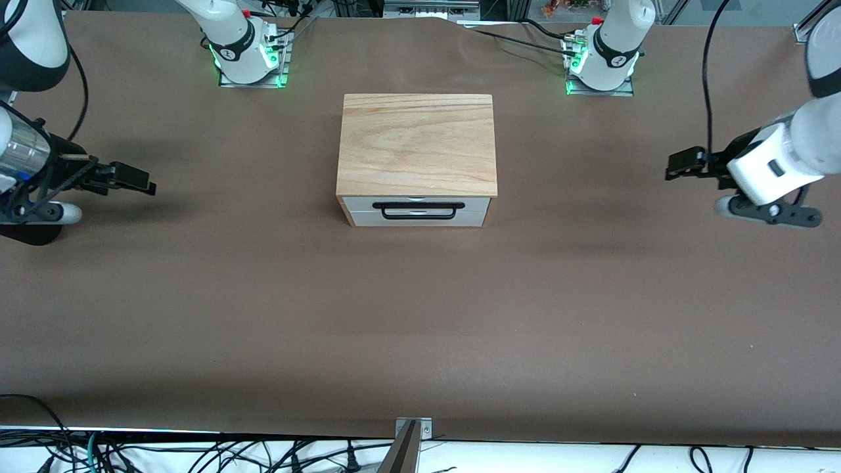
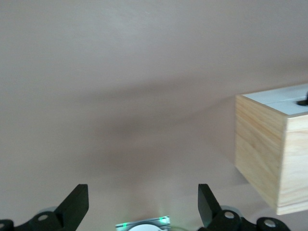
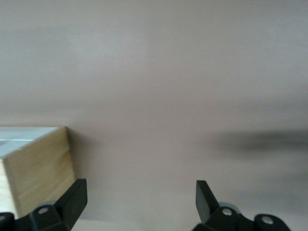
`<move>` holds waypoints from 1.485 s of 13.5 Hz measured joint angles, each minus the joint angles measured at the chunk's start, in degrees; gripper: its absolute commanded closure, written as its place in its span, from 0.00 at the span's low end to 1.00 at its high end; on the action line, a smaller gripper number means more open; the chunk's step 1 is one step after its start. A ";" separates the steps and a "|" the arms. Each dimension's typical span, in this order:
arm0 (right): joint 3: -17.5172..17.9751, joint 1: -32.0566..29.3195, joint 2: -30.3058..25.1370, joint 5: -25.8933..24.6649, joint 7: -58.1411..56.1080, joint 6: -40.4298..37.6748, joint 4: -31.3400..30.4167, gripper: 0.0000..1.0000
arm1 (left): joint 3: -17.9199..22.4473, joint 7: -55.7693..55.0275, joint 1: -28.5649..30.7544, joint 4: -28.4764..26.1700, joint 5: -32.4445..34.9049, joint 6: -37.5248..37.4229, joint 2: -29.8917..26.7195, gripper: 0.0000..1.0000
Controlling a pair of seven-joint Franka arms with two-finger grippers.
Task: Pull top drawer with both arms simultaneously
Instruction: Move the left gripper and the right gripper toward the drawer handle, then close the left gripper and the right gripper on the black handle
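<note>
Sitting mid-table on the brown table cover [image 1: 420, 315], squarely between the two arm bases: a pale wooden cabinet [image 1: 416, 144], its white front turned toward the front camera. Showing fully shut within that front: the top drawer [image 1: 418, 205], flush with the casing, its long black wire handle [image 1: 418, 210] lying across the panel and untouched. Hovering over bare table toward the right arm's end, well apart from the cabinet: the right gripper [image 1: 131, 177], fingers spread wide and holding nothing, pointing in toward the cabinet. Hovering likewise over bare table toward the left arm's end, equally well apart: the left gripper [image 1: 683, 164], fingers spread wide and holding nothing, also aimed inward. Confirming this from the wrists: both pairs of black fingers [image 2: 77, 204] [image 3: 74, 199] standing apart with only tabletop between them, and a corner of the cabinet [image 2: 269, 154] [image 3: 36, 168] showing off to one side in each view. Judging the symmetry as deliberate: both arms poised level on either flank, ready for approaching the single handle together and sharing the pull evenly. Judging the task as not yet begun, with no contact made. Expecting the next move to call for both grippers meeting side by side along one thin bar; flagging crowding between them, and an uneven pull dragging the unsecured cabinet rather than sliding the drawer.
</note>
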 measured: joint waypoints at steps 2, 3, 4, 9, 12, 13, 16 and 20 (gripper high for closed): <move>0.54 0.03 2.40 4.78 -0.78 3.16 0.18 0.00 | -0.04 0.00 -1.16 -0.18 -4.11 1.39 3.97 0.00; 0.96 0.06 3.88 8.56 -0.91 3.81 0.33 0.00 | -0.08 0.00 -1.66 -0.19 -6.88 2.82 5.94 0.00; 1.58 0.10 5.74 13.10 -1.01 3.97 0.43 0.00 | -0.07 0.00 -2.07 -0.21 -10.80 3.70 7.85 0.00; 4.30 4.56 13.97 27.83 -1.69 6.12 0.80 0.00 | -0.13 2.35 -3.36 -0.24 -31.57 6.34 15.67 0.00; 4.54 8.95 18.70 40.96 -2.84 10.40 0.26 0.00 | -0.05 13.62 -3.89 -0.56 -43.88 8.54 21.37 0.00; 4.55 10.35 19.62 43.39 -4.52 13.03 -0.55 0.01 | 0.06 18.39 -3.73 -1.06 -47.58 8.75 23.39 0.00; 4.72 13.01 20.35 50.95 -16.15 17.39 -5.23 0.05 | 0.22 30.66 -3.36 -6.11 -57.74 11.81 26.92 0.00; 4.75 13.50 20.73 74.72 -41.28 17.31 -16.35 0.31 | 0.05 40.24 -4.12 -14.73 -69.69 14.03 27.27 0.00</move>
